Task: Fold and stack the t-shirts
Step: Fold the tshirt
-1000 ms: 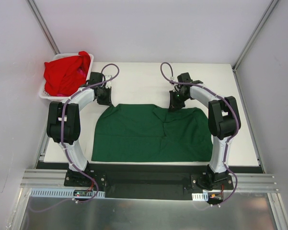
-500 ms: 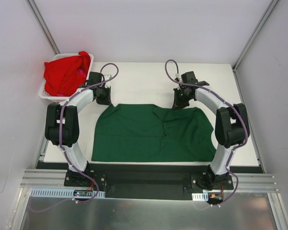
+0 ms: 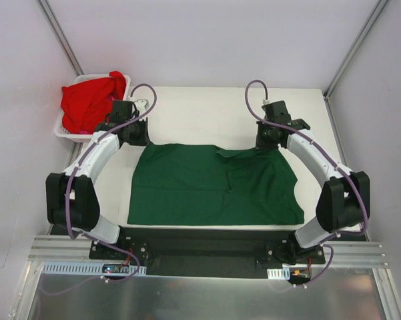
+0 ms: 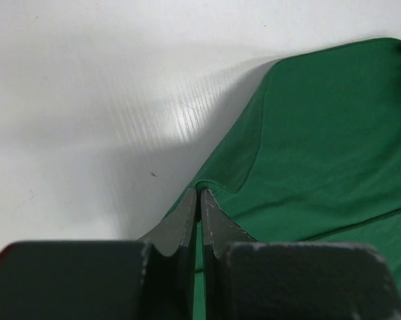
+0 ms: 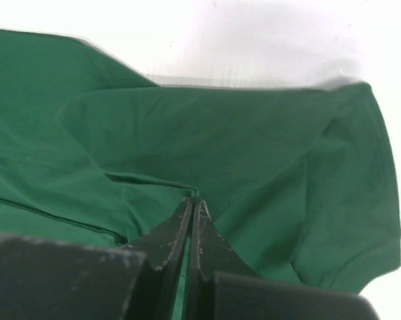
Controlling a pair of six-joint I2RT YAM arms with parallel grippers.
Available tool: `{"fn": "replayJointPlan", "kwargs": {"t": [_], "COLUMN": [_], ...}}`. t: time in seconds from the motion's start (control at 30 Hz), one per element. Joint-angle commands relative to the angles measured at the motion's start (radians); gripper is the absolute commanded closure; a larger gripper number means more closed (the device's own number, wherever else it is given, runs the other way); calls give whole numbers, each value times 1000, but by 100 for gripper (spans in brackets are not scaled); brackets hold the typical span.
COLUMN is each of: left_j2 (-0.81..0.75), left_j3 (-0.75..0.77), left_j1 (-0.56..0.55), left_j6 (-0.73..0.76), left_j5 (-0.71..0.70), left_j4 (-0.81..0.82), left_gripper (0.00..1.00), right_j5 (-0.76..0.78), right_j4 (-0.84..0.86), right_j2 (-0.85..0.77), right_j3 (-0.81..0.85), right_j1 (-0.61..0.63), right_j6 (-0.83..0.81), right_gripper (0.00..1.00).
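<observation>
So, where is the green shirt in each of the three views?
Top: green shirt spread mid-table, far corners at left gripper and right gripper.
Left wrist: green shirt on the right, edge pinched by the fingers.
Right wrist: green shirt fills most of the picture.
Shared landmark: the white table.

A dark green t-shirt (image 3: 213,190) spread flat on a white table (image 3: 200,113), left gripper (image 3: 141,139) at its far left corner, right gripper (image 3: 265,143) at its far right corner, red t-shirts (image 3: 87,103) heaped in a white slotted basket (image 3: 63,133) at the table's far left edge
</observation>
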Motion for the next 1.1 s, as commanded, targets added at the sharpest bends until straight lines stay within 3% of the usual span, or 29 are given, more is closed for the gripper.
{"fn": "replayJointPlan", "kwargs": {"t": [0.0,0.5,1.07], "left_j2": [-113,-236,-270], "left_j3": [-35,-108,-122], "left_j1": [3,36,47], "left_j6": [28,74,77], "left_j5": [-1,-117,-363], "left_j4": [-88,-211,-280], "left_gripper": [100,100,100], "right_j5": [113,268,335], "right_j4": [-64,-136,-265], "right_j2": [-93,-288,-500], "right_j3": [-31,-177,-166], "right_j1": [-15,-133,-216], "right_j6": [42,116,120], "right_gripper": [99,99,99]}}
